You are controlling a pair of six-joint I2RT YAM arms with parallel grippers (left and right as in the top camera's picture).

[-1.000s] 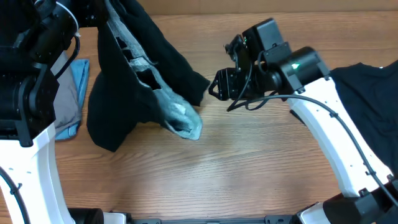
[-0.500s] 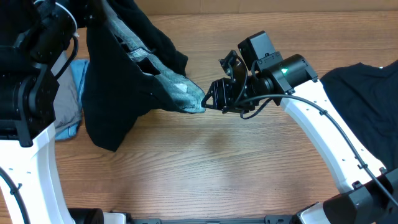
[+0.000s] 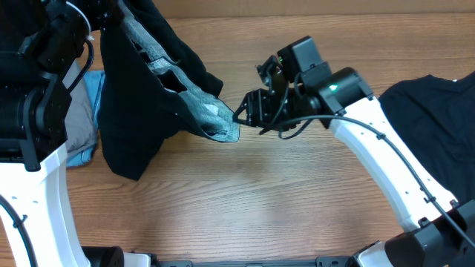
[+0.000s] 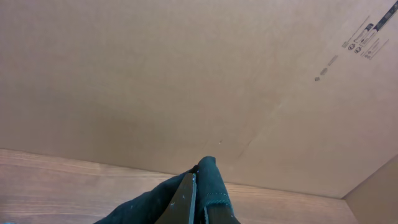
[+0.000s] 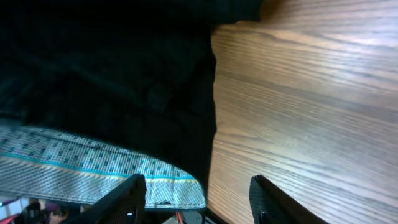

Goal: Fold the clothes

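A black garment (image 3: pixel 137 111) of the clothes hangs from the top left of the overhead view, its lower edge resting on the table. My left gripper (image 4: pixel 200 190) is shut on a fold of this black fabric (image 4: pixel 214 180). A grey patterned waistband (image 3: pixel 211 115) sticks out to the right of the garment. My right gripper (image 3: pixel 241 115) stands open at the band's end. In the right wrist view the band (image 5: pixel 93 165) reaches into the gap past the left finger (image 5: pixel 130 196), while the other finger (image 5: pixel 270 199) is over bare wood. A second black garment (image 3: pixel 434 126) lies at the right.
Grey and light-blue folded pieces (image 3: pixel 83 122) lie at the left edge beside the left forearm. The wooden table (image 3: pixel 260 200) stretches in front of both arms. A cardboard wall (image 4: pixel 186 81) fills the background behind the left gripper.
My right gripper has moved left and come up to the patterned waistband. The hanging garment swung, and the band's end moved toward the gripper.
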